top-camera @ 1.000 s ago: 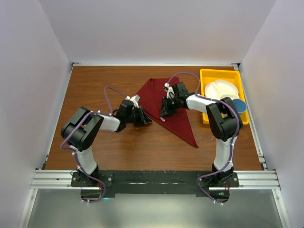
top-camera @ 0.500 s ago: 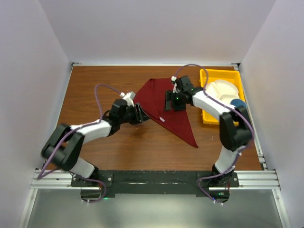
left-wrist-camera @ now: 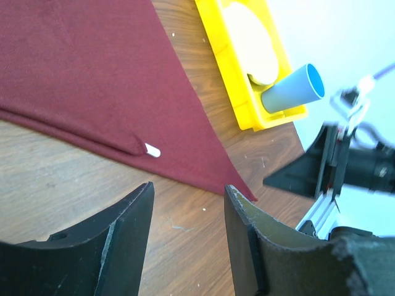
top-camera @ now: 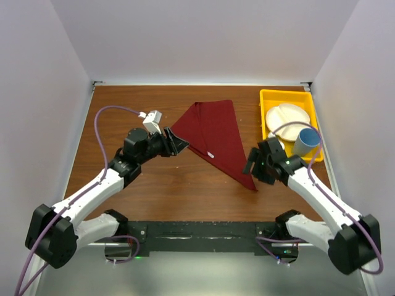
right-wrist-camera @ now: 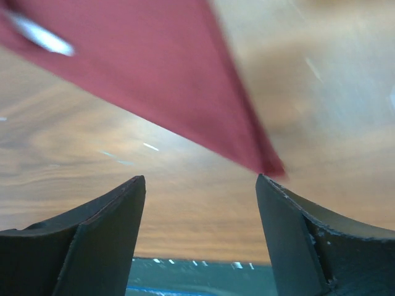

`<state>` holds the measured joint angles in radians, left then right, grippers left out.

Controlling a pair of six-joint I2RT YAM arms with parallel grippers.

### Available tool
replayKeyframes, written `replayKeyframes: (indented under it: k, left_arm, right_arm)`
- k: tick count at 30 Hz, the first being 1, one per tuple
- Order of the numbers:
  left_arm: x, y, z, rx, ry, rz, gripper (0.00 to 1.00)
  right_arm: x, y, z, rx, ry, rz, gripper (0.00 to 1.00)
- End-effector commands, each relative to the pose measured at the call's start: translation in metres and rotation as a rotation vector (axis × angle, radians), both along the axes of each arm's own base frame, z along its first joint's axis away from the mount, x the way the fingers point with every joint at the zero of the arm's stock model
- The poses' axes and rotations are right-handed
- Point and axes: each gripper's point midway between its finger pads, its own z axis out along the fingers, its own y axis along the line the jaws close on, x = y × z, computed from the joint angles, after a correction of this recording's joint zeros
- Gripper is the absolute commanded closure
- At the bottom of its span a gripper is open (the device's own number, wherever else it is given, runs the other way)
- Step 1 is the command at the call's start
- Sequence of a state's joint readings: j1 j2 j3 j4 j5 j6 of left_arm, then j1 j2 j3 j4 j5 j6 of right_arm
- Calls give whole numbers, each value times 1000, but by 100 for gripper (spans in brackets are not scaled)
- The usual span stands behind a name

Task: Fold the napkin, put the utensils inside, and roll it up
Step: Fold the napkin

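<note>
A dark red, plain cloth napkin (top-camera: 217,134) lies folded into a long triangle on the brown wooden table (top-camera: 154,185), near the middle. Its broad end points to the far side and its sharp corner to the near right. A small white tab (top-camera: 210,155) shows at its near-left long edge; I cannot tell what it is.

The left gripper (top-camera: 178,143) sits just beside that long edge, close to the napkin's left corner. In the left wrist view its two black fingers (left-wrist-camera: 123,234) stand apart with nothing between them. The napkin (left-wrist-camera: 105,80) lies ahead of them, clear of both tips, and the white tab (left-wrist-camera: 152,150) is just beyond the gap.

The right gripper (top-camera: 250,165) is just to the right of the napkin's sharp near corner. The right wrist view is blurred, but the fingers (right-wrist-camera: 92,240) are spread wide and hold nothing. The pointed red corner (right-wrist-camera: 268,168) lies ahead of them, above the right-hand finger and not touching it.

At the far right of the table stands a yellow rectangular plastic tray (top-camera: 265,117). It holds a white divided plate (top-camera: 287,115) and a light blue cup (top-camera: 305,142), which lies tilted over the tray's near end.
</note>
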<state>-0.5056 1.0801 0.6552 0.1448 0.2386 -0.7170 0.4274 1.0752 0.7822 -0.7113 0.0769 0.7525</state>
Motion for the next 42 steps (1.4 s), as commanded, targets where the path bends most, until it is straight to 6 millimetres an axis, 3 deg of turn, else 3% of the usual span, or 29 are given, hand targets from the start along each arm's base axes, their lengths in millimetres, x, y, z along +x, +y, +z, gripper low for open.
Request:
replayKeyframes:
  k: [1,10,21,24,26,32,36,38,39,40,41,42]
  left_arm:
    - [-5,1,13,-1,-40,-19,46]
    - [-16,-1,16,-12,-50,-57,46]
    - [-11,-5,11,-5,-40,-69,46]
    - [-10,-5,10,-1,-39,-65,46]
    - [-8,-5,9,5,-39,-60,46]
    - [-1,-4,6,24,-35,-41,46]
    - [6,-3,2,39,-29,-22,46]
    - [8,-4,1,38,-28,-21,46]
    - [9,-5,-1,43,-24,-22,46]
    - [10,-5,-2,44,-23,-22,46]
    - [11,-5,-3,48,-22,-22,46]
    - [12,-6,-3,51,-20,-24,46]
  right_arm:
    - [-26,-26,-16,57,22,-273,29]
    - [-44,-37,-53,101,71,-424,30]
    - [-37,-30,-81,95,95,-382,41]
    - [-34,-33,-83,66,83,-371,45]
    - [-30,-32,-81,53,71,-338,56]
    - [8,-20,-50,10,-57,-136,100]
    - [48,14,-7,53,-171,46,100]
    - [63,27,-5,13,-175,144,100]
    - [80,42,15,30,-228,197,100]
    - [86,52,3,8,-189,236,100]
    - [98,77,25,17,-240,331,100]
    - [103,91,27,12,-241,384,100]
